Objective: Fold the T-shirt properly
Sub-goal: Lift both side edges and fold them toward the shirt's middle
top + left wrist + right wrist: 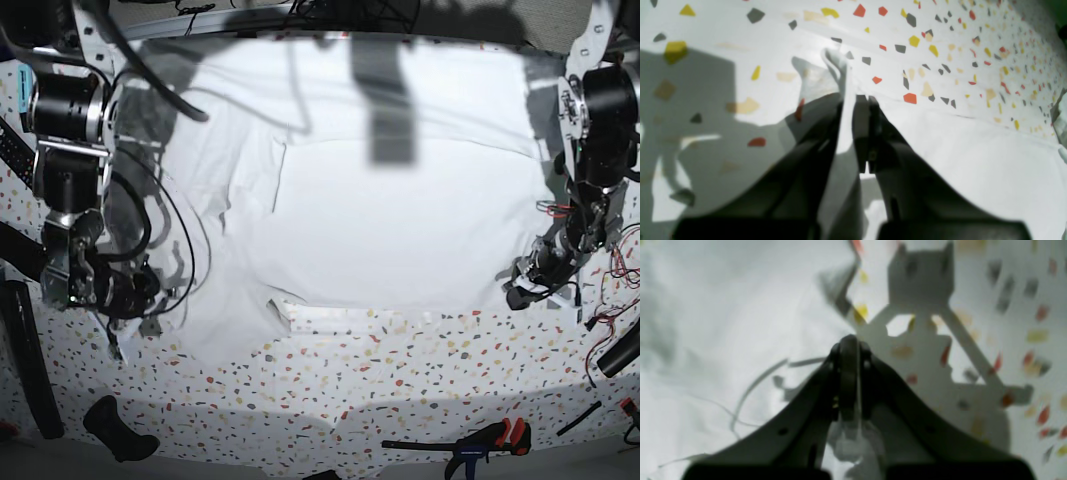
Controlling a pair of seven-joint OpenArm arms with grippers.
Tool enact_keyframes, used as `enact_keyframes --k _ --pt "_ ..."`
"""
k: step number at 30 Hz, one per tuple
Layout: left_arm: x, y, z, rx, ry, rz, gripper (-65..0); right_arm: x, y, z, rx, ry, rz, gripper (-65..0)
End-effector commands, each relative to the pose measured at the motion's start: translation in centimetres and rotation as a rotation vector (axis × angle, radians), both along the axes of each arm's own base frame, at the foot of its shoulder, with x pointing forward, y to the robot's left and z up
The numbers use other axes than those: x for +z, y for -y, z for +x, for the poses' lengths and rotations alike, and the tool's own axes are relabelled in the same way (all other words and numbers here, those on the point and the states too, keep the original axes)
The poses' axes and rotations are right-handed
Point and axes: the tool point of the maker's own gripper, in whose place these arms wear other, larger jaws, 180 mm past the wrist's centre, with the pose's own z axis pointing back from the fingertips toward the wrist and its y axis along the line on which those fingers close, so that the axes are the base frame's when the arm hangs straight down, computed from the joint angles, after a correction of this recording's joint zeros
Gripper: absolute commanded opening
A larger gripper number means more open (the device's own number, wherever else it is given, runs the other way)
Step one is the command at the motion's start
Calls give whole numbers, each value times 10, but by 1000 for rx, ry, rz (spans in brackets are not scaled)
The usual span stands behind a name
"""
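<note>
Both grippers — left (853,100), right (849,350) — pinch the T-shirt (400,220).

My right wrist view is soft all over: the right gripper (849,373) and the cloth of the T-shirt (723,323) under it are blurred, so I cannot tell how much cloth sits between the jaws. In the base view the T-shirt's (400,230) far edge is lost in shadow, and the left gripper (527,290) is too small for me to read its fingertips.
</note>
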Motion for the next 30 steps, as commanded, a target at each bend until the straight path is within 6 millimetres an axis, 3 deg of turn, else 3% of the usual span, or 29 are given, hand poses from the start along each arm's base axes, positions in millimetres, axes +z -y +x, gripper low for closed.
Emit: enact_keyframes --k 1,5,11,20,24,30 --pt "26 -5 19 5 71 2 -650 36 4 23 4 93 3 -650" --pt "38 -3 29 -7 83 5 -650 59 5 37 4 124 -2 -650" --pt "46 -3 34 -7 93 -3 -650 78 4 45 2 135 27 -650" --pt "63 -28 32 49 85 -109 -650 96 -4 42 31 152 16 -650" --pt "68 -36 28 19 53 -93 -650 104 -10 34 62 187 -17 -650" --pt "84 -15 21 -64 -2 -235 -650 95 -22 6 113 195 -63 -650"
